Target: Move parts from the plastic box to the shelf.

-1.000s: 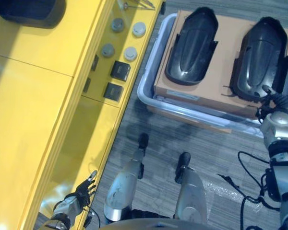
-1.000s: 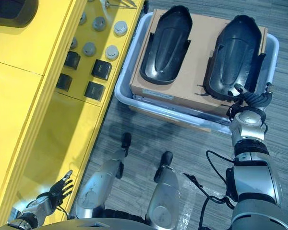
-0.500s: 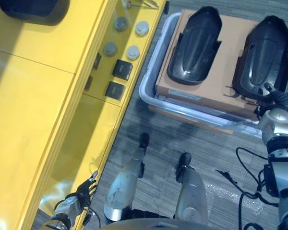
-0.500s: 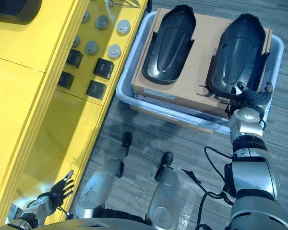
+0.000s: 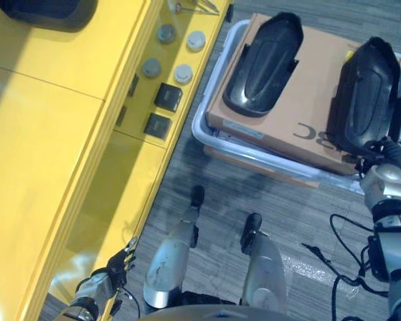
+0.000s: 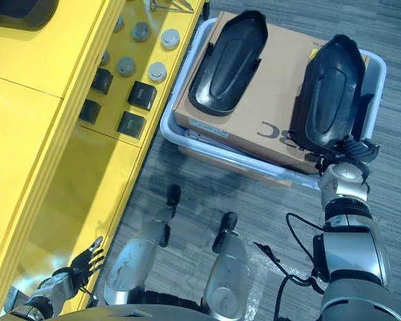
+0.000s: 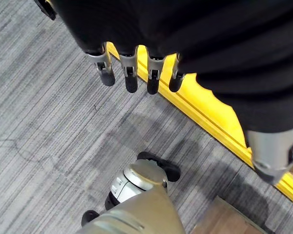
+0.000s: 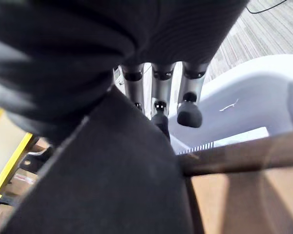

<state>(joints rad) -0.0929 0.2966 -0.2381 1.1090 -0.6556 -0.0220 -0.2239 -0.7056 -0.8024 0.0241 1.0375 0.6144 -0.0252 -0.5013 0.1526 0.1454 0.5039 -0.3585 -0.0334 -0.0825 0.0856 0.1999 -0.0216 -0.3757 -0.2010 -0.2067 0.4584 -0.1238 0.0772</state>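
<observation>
Two glossy black moulded parts, long and rounded like shells with notched side flanges, lie on a flat brown cardboard box [image 6: 267, 100] that sits tilted across the pale translucent plastic box [image 6: 180, 137] on the grey ribbed carpet [image 6: 267, 200]. The left part [image 6: 228, 61] rests flat near the box's corner closest to the shelf. The right part [image 6: 329, 97] is tipped up on its edge near the box's opposite side, and the right hand [image 6: 351, 152] is at its near end. In the right wrist view the part's matte black surface lies against the palm, and the fingers [image 8: 188, 105] reach down past its edge towards the white box wall [image 8: 244, 97]; whether they clamp the part cannot be told.

The yellow shelf [image 5: 67, 134] has a smooth, shiny top that reflects light. Near its edge facing the box stand round grey discs [image 5: 180, 72] and square black blocks [image 5: 166, 97], with another dark rounded part [image 5: 43, 10] at its far corner.

The left hand [image 5: 113, 267] hangs low beside the shelf's near edge, fingers [image 7: 129, 78] straight and relaxed, holding nothing above the carpet.
</observation>
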